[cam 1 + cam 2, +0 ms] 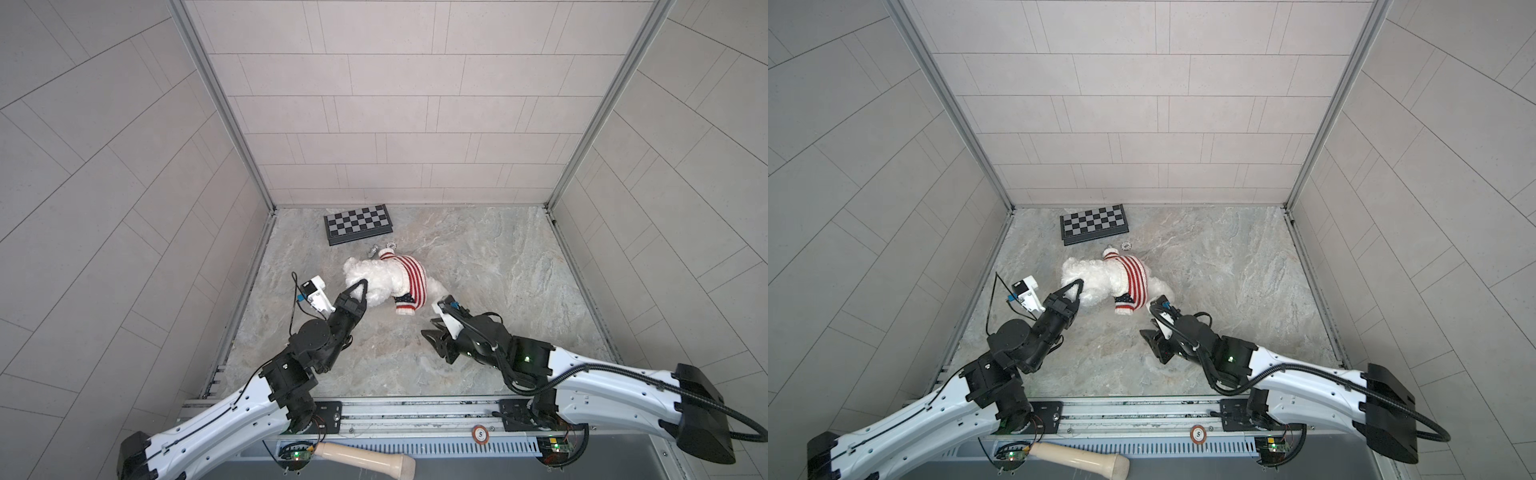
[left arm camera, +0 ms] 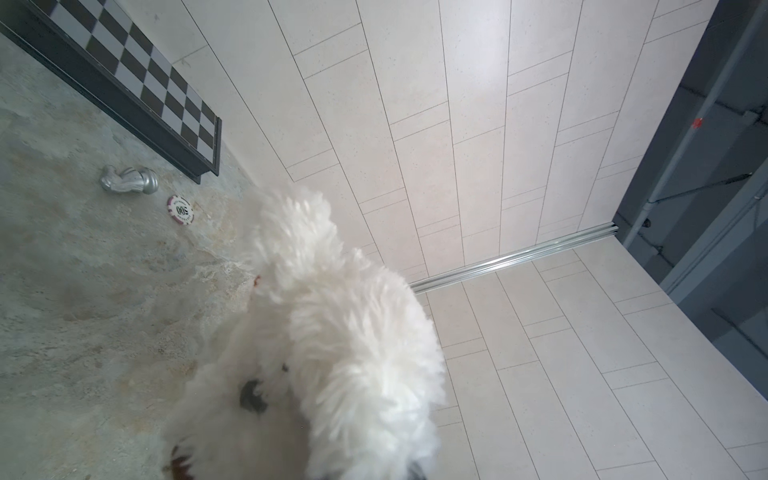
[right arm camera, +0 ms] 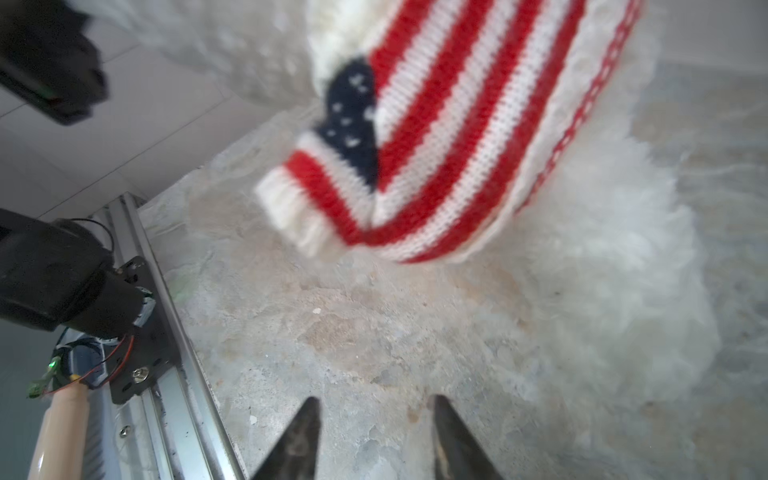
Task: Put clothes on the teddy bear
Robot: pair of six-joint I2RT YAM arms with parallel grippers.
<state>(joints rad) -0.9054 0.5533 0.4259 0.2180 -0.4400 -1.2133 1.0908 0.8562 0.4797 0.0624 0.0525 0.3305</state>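
Right tool [image 3: 376, 402] of mine stands open, empty; sweater [image 1: 409, 279] cuff near, at its 11 o'clock in a top view. Left tool [image 1: 362, 291] clamps bear [image 1: 382, 283].

Striped sweater [image 1: 409, 282] on teddy bear [image 1: 376, 278] torso; left claw [image 1: 360, 291] pinches its fur; right claw [image 1: 432, 334] spread, nearby.

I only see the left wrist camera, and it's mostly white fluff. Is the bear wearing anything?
Observer: Yes. In both top views a red-and-white striped sweater covers the torso of the teddy bear.
Operator: Is something holding it?
Observer: The left gripper is shut on the fur near its head.
Operator: And the other claw?
Observer: The right gripper is open and clear of the bear. Its wrist view shows only table between its tips.
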